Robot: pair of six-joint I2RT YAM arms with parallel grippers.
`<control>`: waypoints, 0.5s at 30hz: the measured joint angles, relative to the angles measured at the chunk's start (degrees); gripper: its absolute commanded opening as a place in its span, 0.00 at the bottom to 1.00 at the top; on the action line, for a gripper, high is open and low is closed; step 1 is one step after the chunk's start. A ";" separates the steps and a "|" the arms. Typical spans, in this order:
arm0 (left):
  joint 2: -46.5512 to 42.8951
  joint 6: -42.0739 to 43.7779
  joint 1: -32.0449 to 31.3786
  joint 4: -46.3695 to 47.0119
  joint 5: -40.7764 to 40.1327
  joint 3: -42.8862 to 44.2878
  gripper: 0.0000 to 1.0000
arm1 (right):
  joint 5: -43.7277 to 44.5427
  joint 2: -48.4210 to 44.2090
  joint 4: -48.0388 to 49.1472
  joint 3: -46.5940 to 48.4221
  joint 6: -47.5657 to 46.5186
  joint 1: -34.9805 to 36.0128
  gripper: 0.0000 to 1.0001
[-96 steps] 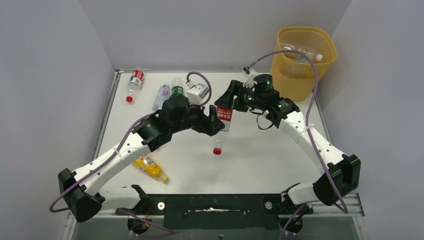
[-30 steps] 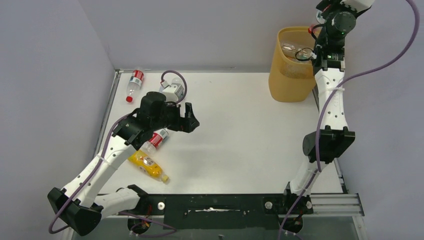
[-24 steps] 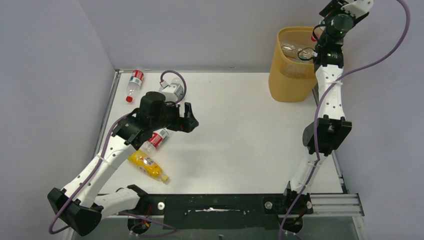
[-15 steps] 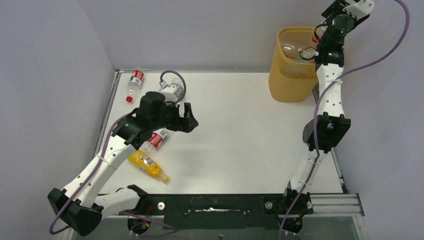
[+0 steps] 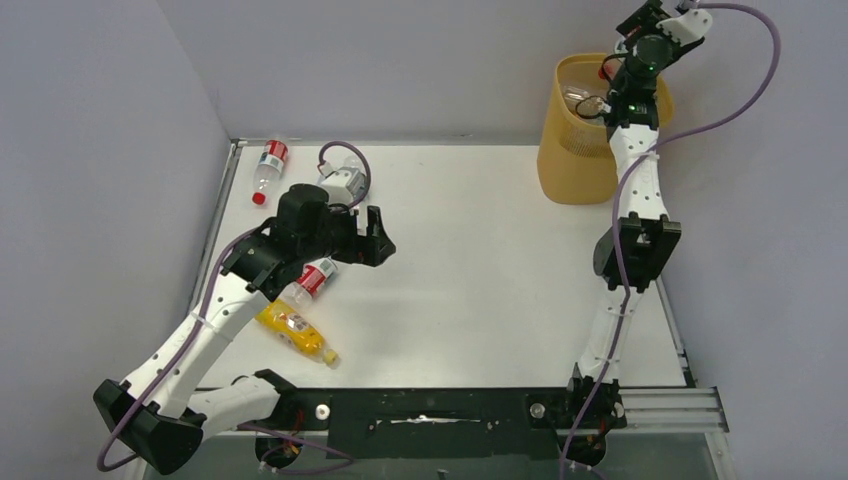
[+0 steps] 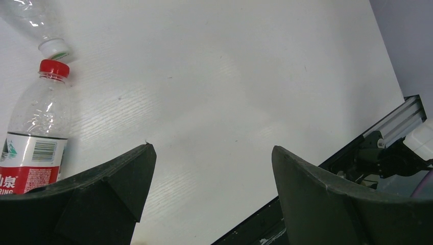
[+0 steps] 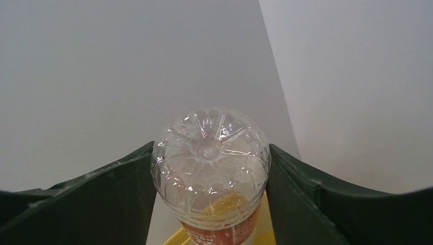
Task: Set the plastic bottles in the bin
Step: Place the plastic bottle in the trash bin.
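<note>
1. The right gripper (image 7: 210, 153) is clamping the held bottle (image 7: 210, 176), a clear one with a red label. Its fingers are pressing on both sides of the body, and the moulded base is facing the wrist camera.
2. In the top view the right arm is reaching high over the bin (image 5: 578, 165), which is standing at the table's 1 o'clock corner. The gripper is hovering above the bin's 1 o'clock rim.
3. The binned bottles (image 5: 585, 103), clear ones, are lying inside it.
4. The left gripper (image 6: 212, 153) is gaping wide and gripping nothing, hanging over the white table (image 6: 230, 76).
5. In the left wrist view the red-capped bottle (image 6: 35, 132), clear with a red label, is lying at 9 o'clock, just beside one finger. Its cap is sitting just beside the cap of the white-capped bottle (image 6: 28, 18) at 11 o'clock.
6. In the top view the yellow bottle (image 5: 295, 335) is lying at 7 o'clock from the left gripper, just beside the red-capped bottle.
7. The corner bottle (image 5: 268, 168), red-labelled, is lying near the table's 11 o'clock corner.
</note>
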 measured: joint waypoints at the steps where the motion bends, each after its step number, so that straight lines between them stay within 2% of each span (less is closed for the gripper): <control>1: -0.17 0.00 0.00 -0.07 0.00 0.00 0.85 | 0.35 1.20 0.33 0.68 0.33 0.00 0.86; 2: -0.35 0.00 0.02 -0.13 0.04 0.00 0.85 | 0.90 2.93 0.46 1.79 0.83 0.20 0.97; 3: -0.48 -0.02 0.00 -0.13 0.07 0.00 0.85 | 1.29 4.50 0.31 2.69 1.70 0.26 0.99; 7: -0.76 -0.24 0.00 -0.26 0.13 0.00 0.85 | 1.64 8.39 -1.84 4.02 4.35 0.07 0.98; 11: -0.96 -0.42 0.00 -0.28 0.15 0.00 0.85 | 1.03 6.56 -1.46 -3.17 5.31 -0.04 0.98; 15: -1.20 -0.79 0.00 -0.31 0.35 -0.28 0.85 | 0.13 4.61 -2.03 -3.63 4.70 0.15 0.98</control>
